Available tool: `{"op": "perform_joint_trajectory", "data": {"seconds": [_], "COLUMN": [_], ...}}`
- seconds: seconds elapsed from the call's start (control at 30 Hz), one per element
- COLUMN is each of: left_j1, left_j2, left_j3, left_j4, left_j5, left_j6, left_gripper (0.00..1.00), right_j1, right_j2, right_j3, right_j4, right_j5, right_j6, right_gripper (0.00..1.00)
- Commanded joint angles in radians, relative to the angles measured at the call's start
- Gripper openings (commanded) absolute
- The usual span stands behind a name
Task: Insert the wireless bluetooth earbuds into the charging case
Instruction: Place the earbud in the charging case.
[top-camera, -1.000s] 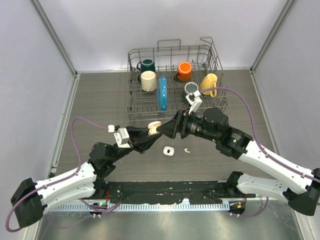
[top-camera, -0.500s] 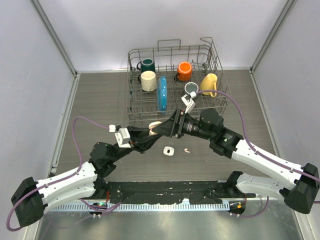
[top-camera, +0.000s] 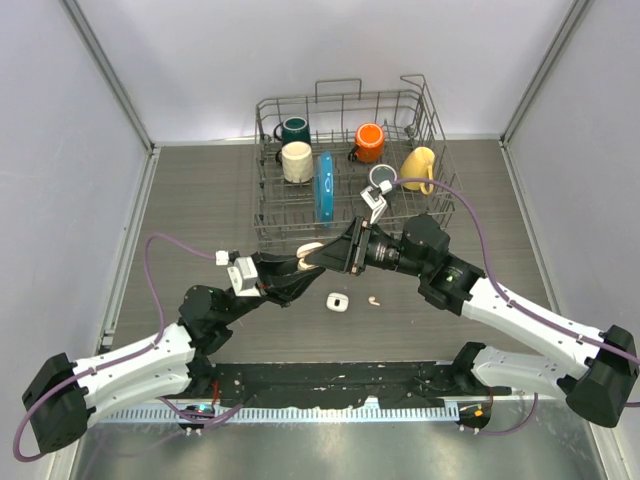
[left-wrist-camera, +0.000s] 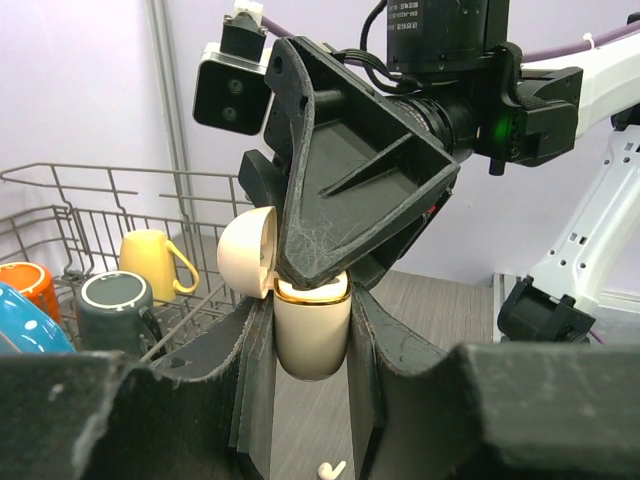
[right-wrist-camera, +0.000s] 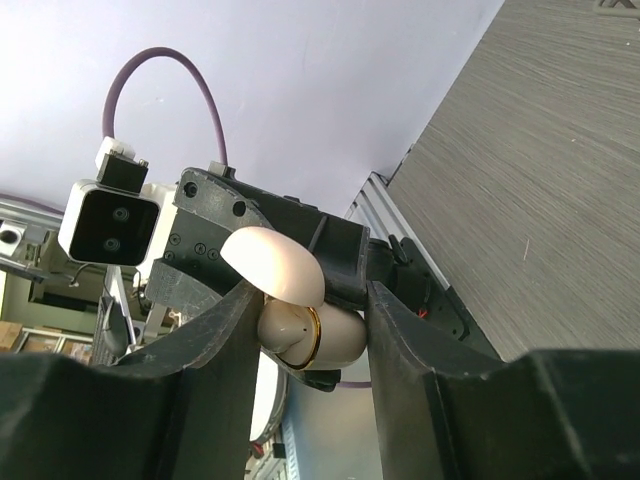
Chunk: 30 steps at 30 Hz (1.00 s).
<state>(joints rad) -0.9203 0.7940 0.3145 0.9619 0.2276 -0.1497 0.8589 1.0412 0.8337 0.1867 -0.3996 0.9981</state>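
Note:
My left gripper is shut on the cream charging case and holds it upright above the table, its lid hinged open. My right gripper is at the case's gold-rimmed mouth, its fingers shut on either side of it. One cream earbud sits in the case opening. Another loose earbud lies on the table below; it also shows in the left wrist view. A small white rounded piece lies beside it.
A wire dish rack stands behind the grippers. It holds a teal mug, a cream mug, a blue plate, an orange mug, a grey mug and a yellow mug.
My right gripper has moved left onto the open case in my left gripper. In the last half second both arms have barely moved.

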Motion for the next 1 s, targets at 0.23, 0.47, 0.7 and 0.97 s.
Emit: {"op": "perform_joint_trajectory", "data": {"seconds": [0.23,0.47,0.7,0.97], "left_j1": [0.001,0.001,0.001,0.001], "left_j2": [0.008,0.013,0.039,0.053], "left_j3": [0.009,0.009,0.020,0.025], "left_j4": [0.024,0.021,0.021,0.009], "left_j5": [-0.042,-0.050,-0.047,-0.040], "left_j6": [0.002,-0.005,-0.011,-0.014], "left_gripper": [0.05,0.06,0.05,0.00], "right_j1": [0.009,0.011,0.011,0.011], "right_j2": [0.011,0.006,0.017,0.010], "right_j3": [0.071,0.143,0.179,0.176], "right_j4": [-0.091,-0.259,-0.328,-0.345], "right_j5": [-0.059,-0.015,-0.002,0.016], "right_j6": [-0.108,-0.230,-0.286,-0.305], "right_gripper": [0.24,0.23,0.22,0.33]}}
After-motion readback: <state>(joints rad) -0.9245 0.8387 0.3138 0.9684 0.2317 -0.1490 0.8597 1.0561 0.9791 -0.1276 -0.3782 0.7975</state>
